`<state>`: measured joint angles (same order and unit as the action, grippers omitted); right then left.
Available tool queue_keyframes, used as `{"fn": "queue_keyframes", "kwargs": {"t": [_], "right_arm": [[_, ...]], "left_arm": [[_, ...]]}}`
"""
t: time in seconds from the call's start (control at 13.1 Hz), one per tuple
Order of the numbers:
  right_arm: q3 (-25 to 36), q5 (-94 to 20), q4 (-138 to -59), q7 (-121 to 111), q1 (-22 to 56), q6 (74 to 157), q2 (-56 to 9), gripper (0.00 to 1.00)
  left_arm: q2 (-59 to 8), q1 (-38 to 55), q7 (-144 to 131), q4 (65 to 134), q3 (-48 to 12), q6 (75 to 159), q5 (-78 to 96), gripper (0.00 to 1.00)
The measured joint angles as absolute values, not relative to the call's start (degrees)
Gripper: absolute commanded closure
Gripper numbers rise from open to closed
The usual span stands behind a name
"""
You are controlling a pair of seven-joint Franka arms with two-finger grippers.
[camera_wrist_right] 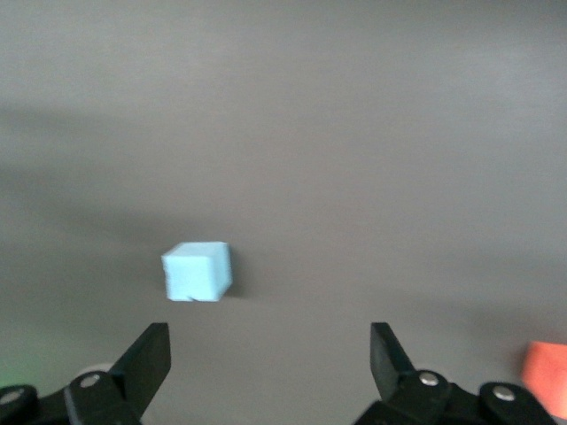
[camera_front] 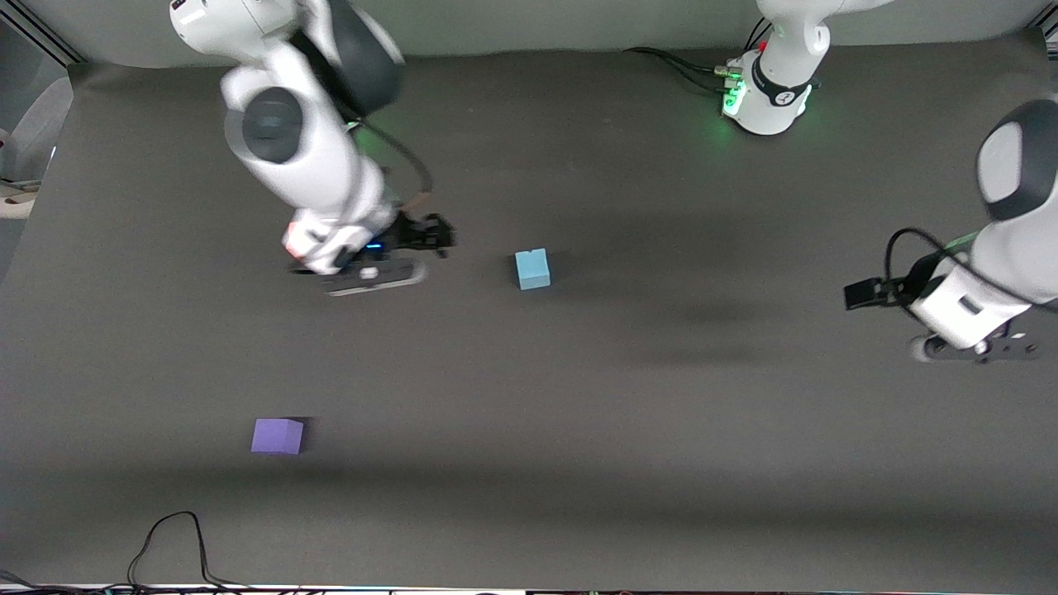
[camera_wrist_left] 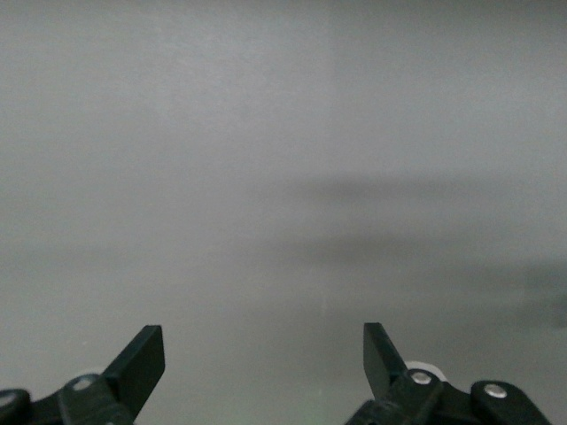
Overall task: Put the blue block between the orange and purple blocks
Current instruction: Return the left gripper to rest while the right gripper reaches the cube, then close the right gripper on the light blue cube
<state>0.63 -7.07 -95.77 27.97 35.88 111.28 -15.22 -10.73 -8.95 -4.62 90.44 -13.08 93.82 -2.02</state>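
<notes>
The blue block (camera_front: 532, 269) sits on the dark table mat (camera_front: 628, 397) just above the middle of the front frame, free on all sides; the purple block (camera_front: 277, 436) lies in the lower left of that frame, nearer the camera and well apart from it. The orange block (camera_wrist_right: 545, 379) shows clearly only in the right wrist view, as a sliver at that picture's lower right edge. The blue cube looks like matte foam: probably very light, slightly yielding and not slippery, so a soft pinch across two flat opposite sides, clear of the notched top edge, should hold it. The right gripper (camera_wrist_right: 270, 354) hangs over the mat just beside the blue block, fingers spread wide and empty, touching nothing. The left gripper (camera_wrist_left: 264, 354) is moving near the right edge of the front frame, likewise spread wide over bare mat.
</notes>
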Motion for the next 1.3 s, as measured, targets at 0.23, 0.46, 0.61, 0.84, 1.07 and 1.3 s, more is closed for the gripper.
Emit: {"fn": "queue_keyframes", "kwargs": {"t": [0.23,0.46,0.61,0.84,1.07,1.3], "right_arm": [[0.7,-6.6,-96.1,35.1,43.4,120.7,-23.1,0.0],[0.8,-5.1,-96.1,40.9,48.0,126.7,-29.4,0.0],[1.1,-4.1,-96.8,42.6,50.2,130.5,-32.2,0.0],[1.5,-2.5,-102.8,42.8,50.6,138.7,-33.4,0.0],[1.9,-0.5,-107.4,42.8,50.6,143.4,-33.4,0.0],[1.9,-0.5,-108.7,43.4,50.6,146.2,-33.4,0.03]], "left_arm": [[-6.6,-9.2,-3.9,91.5,-13.1,92.1,-2.0,0.0],[-5.2,-10.0,-2.2,91.9,-12.9,91.6,-2.0,0.0],[-4.6,-9.7,-1.3,92.0,-11.8,91.6,-2.0,0.0],[-3.9,-1.8,-0.5,92.1,-3.6,91.5,-1.9,0.0],[-2.9,2.2,1.1,92.4,0.0,90.3,-1.7,0.0],[-2.8,2.2,1.9,92.4,0.7,89.6,-1.5,0.0]]}}
